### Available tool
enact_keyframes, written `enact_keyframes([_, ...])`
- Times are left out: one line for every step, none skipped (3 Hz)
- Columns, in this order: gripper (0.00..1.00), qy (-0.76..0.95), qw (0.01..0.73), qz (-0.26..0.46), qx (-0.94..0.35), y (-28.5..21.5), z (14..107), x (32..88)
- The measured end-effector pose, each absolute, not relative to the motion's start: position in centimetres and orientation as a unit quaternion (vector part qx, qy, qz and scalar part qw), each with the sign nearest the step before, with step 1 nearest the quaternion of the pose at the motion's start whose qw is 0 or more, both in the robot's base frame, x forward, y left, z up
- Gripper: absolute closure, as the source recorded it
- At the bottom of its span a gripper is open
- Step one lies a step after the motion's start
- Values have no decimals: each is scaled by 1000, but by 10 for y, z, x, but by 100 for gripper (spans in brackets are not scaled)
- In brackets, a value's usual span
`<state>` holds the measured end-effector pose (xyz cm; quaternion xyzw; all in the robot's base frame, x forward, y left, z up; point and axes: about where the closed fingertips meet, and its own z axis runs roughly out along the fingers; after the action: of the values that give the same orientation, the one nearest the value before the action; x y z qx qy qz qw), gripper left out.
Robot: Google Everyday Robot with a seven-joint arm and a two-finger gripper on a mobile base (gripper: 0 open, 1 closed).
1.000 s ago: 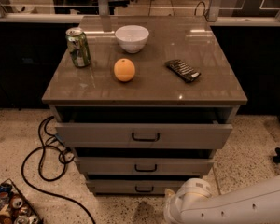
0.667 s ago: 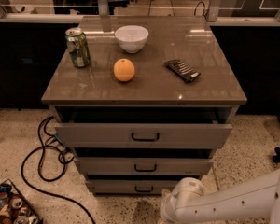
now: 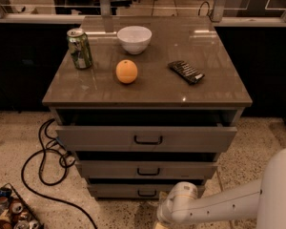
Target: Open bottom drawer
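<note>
End effector (image 3: 168, 213) shifted left, low beside bottom drawer (image 3: 114, 191), drawer unchanged

Cab. top (image 3: 157, 87): can (image 3: 79, 48), bowl (image 3: 134, 39), orange (image 3: 127, 71), pkt (image 3: 186, 72)

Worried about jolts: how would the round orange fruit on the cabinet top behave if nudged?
The round orange fruit would probably roll: spherical, on a smooth glossy brown cabinet top with no visible rim. It looks firm, likely not fragile. The gripper is low at the picture's bottom edge, below the grey bottom drawer.
</note>
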<state>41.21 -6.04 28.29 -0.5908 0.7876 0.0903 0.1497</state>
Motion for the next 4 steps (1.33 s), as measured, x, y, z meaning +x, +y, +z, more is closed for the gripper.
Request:
enact_keyframes([0, 787, 154, 87, -591, -55, 267, 426])
enact_keyframes([0, 785, 158, 82, -593, -49, 239, 455])
enact_keyframes([0, 785, 158, 82, -593, -49, 239, 455])
enact_keyframes([0, 779, 158, 87, -600, -34, 229, 457])
